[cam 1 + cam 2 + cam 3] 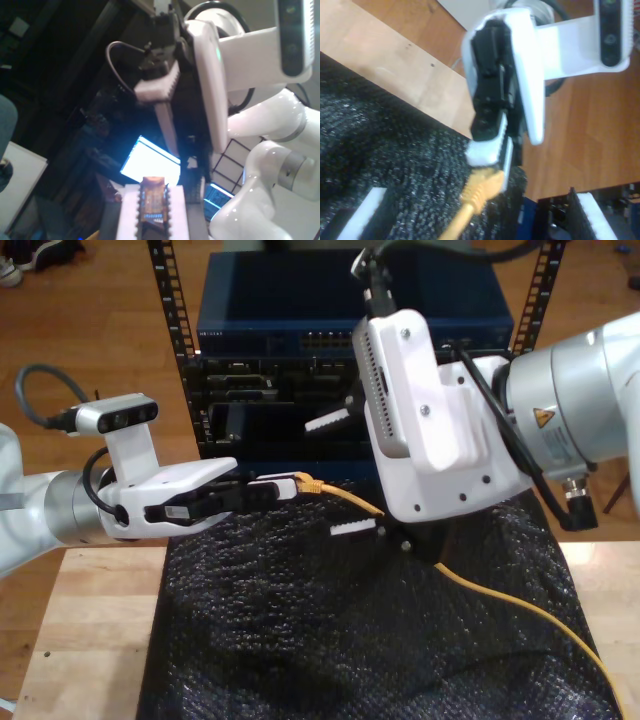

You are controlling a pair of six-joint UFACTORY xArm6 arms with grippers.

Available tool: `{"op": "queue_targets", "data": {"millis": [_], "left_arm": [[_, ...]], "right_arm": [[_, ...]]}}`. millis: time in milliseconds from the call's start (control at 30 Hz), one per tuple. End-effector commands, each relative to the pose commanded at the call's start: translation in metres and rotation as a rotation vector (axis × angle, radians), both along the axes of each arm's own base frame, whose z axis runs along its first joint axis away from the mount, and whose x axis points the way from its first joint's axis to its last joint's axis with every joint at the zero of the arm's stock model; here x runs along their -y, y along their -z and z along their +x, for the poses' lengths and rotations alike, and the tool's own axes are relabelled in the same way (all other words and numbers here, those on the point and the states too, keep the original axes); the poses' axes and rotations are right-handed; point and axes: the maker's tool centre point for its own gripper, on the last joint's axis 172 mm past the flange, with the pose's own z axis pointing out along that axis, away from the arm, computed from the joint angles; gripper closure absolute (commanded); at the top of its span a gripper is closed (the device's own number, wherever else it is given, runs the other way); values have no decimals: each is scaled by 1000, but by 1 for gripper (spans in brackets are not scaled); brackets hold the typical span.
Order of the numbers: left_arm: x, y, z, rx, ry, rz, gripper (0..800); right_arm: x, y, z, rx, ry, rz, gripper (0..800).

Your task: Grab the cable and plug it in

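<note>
Clearly, the cable (479, 192) is clamped near its plug end between the jaws of my second gripper (492, 160), which reaches in from the exterior view's left; the rest of the cable trails across the black mat (330, 640) on the table (70, 630). My first gripper (340, 475) is held with jaws apart before the server rack (340, 310). Carrying is judged under way; next, the plug must be aligned with a port.
</note>
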Motion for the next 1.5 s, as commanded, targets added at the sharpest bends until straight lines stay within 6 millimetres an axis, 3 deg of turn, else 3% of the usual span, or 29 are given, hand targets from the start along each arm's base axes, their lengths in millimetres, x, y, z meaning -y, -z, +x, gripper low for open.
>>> {"op": "queue_targets", "data": {"millis": [400,700,1300,1500], "left_arm": [[-3,-5,-1,-69,34,-32,794],[-5,-8,-4,-131,73,-44,794],[-7,-8,-5,-183,104,-57,794],[-7,-9,-6,-197,115,-61,794]], "right_arm": [[-9,-11,4,49,12,20,145],[-9,-6,3,40,13,16,229],[-14,-7,0,28,9,32,506],[-15,-8,-1,25,9,36,533]]}}
